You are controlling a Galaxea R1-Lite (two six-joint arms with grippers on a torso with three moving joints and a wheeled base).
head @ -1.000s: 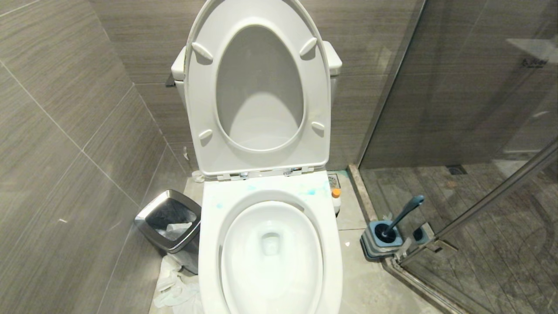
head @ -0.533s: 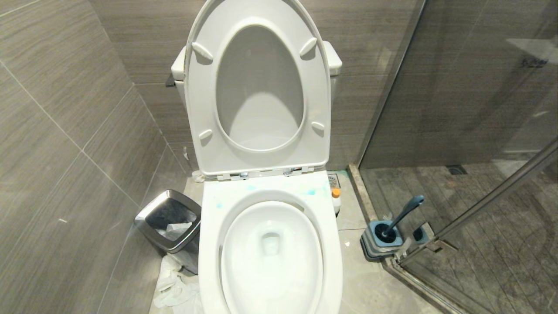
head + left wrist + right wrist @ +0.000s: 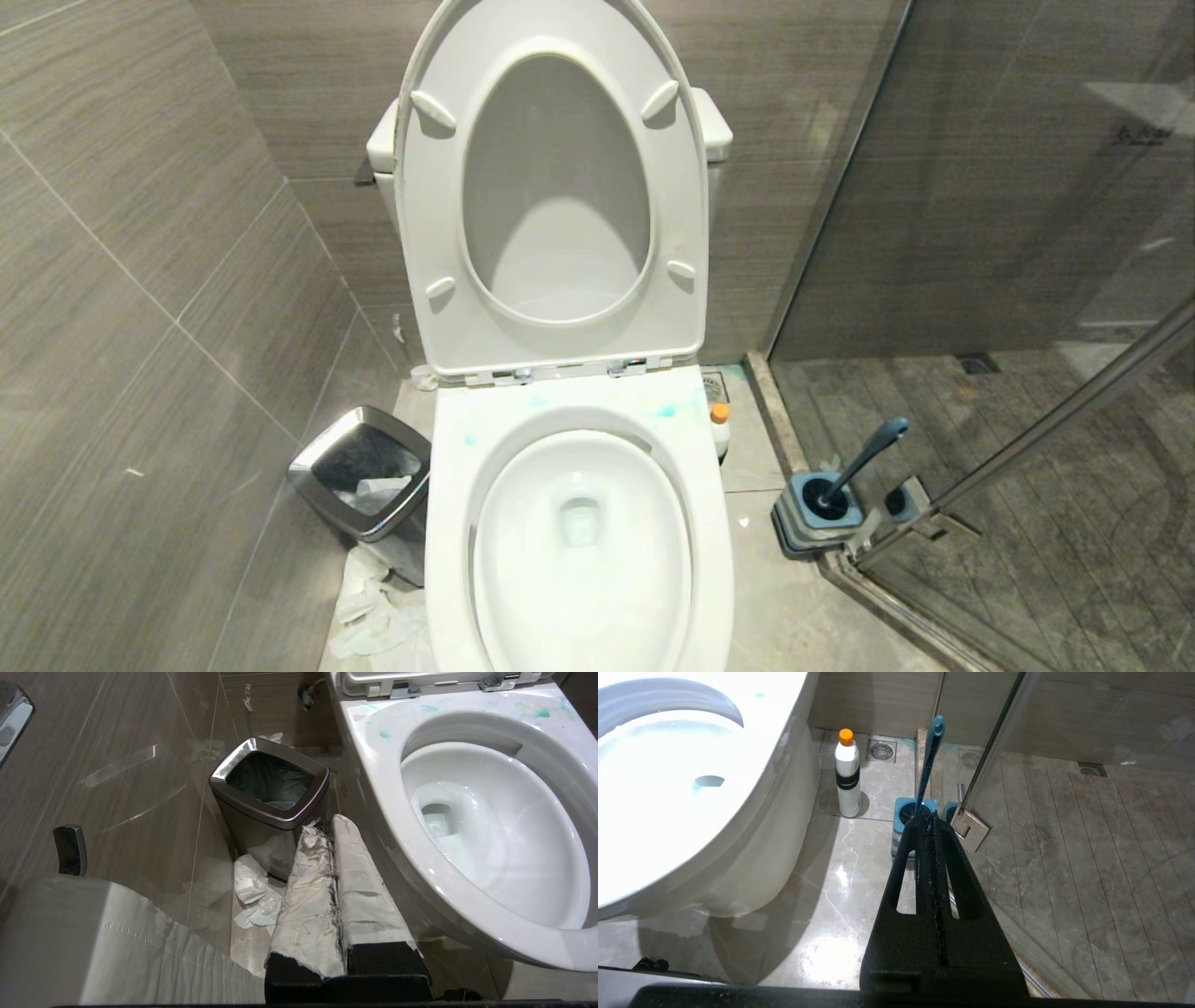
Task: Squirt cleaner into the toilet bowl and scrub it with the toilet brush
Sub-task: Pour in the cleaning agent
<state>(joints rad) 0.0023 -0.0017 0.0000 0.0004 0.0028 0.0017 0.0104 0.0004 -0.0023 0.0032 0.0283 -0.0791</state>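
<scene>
The white toilet bowl [image 3: 448, 523] stands in the middle with seat and lid raised against the tank. Pale blue cleaner [image 3: 667, 411] smears its back rim, also seen as blots [image 3: 542, 714] in the left wrist view. The toilet brush [image 3: 868, 455] leans in its grey-and-blue holder [image 3: 794, 525] on the floor to the right, by the glass door. Neither arm shows in the head view. My left gripper [image 3: 329, 823] is shut and empty, its fingers wrapped in white cloth, low beside the bowl's left side. My right gripper [image 3: 928, 819] is shut and empty, short of the brush [image 3: 930, 756].
A steel-rimmed bin [image 3: 359, 481] stands left of the bowl with crumpled tissue [image 3: 373, 607] on the floor beside it. A white bottle with an orange cap [image 3: 846, 777] stands between bowl and brush holder. A glass shower door [image 3: 1027, 439] and its hinge [image 3: 969, 828] close off the right.
</scene>
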